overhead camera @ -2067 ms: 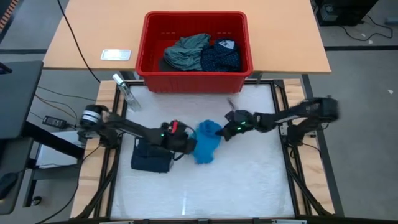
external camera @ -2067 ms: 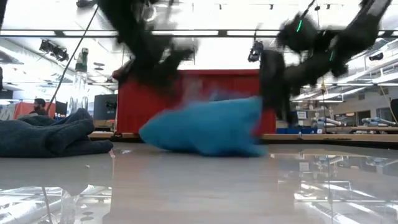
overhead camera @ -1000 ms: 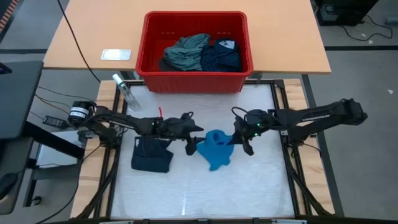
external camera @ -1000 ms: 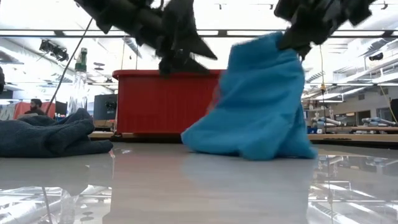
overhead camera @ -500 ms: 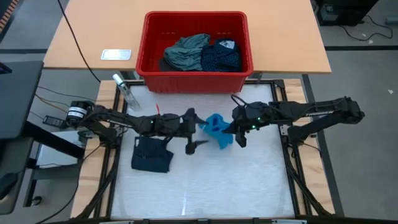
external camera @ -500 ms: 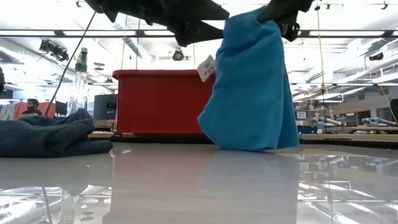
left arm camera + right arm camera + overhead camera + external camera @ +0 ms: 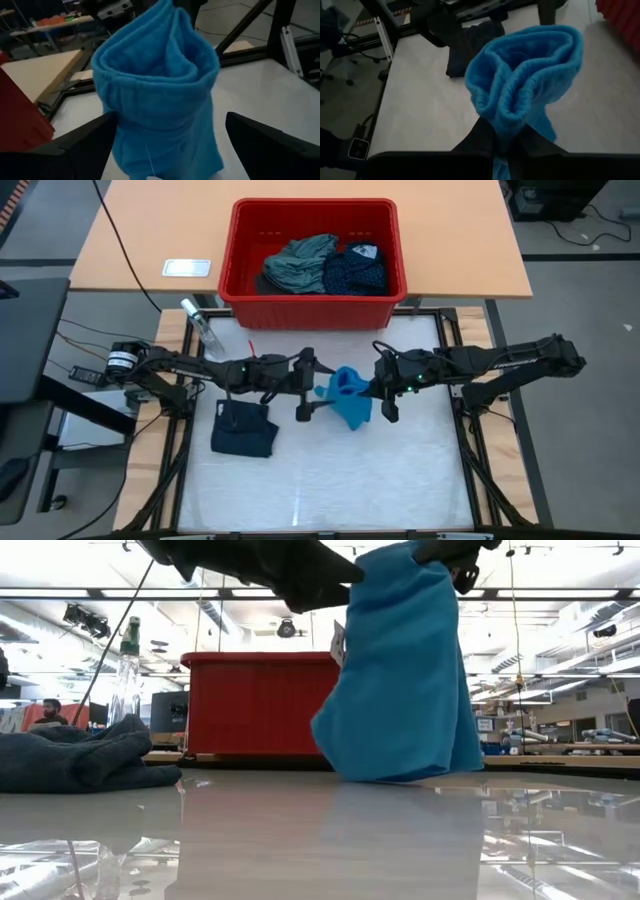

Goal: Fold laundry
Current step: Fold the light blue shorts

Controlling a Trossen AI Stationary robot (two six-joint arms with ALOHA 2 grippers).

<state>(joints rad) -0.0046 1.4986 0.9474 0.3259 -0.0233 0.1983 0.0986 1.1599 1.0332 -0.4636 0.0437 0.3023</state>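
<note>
A workshop with ceiling strip lights is showing beyond a glossy white desk [image 7: 330, 470], whose surface is mirroring the lights in the low view. The right end effector [image 7: 372, 393] is pinching the gathered top edge of the bright blue small garment [image 7: 350, 398], its fingers closed tight on the cloth, and the piece is hanging below it as a soft, fleecy, tube-like bundle with thick rolled folds, its lower end just reaching the desk. A small white tag [image 7: 337, 643] is sticking out on the side facing the left arm. The left end effector [image 7: 304, 388] is hovering just beside the garment on the side opposite the right end effector, its fingers [image 7: 75, 145] spread wide to either side of the blue cloth and holding nothing. Behind the left end effector, near that arm's forearm, a dark navy small garment [image 7: 243, 430] is lying in a flat, roughly square fold on the desk. Beyond both end effectors, well apart from them, a red plastic bin [image 7: 312, 265] with straight rigid walls is sitting on the wooden desk top; it is holding a crumpled grey-green shirt [image 7: 301, 262] and, touching it, a navy dotted piece [image 7: 356, 270], both loosely heaped.
</note>
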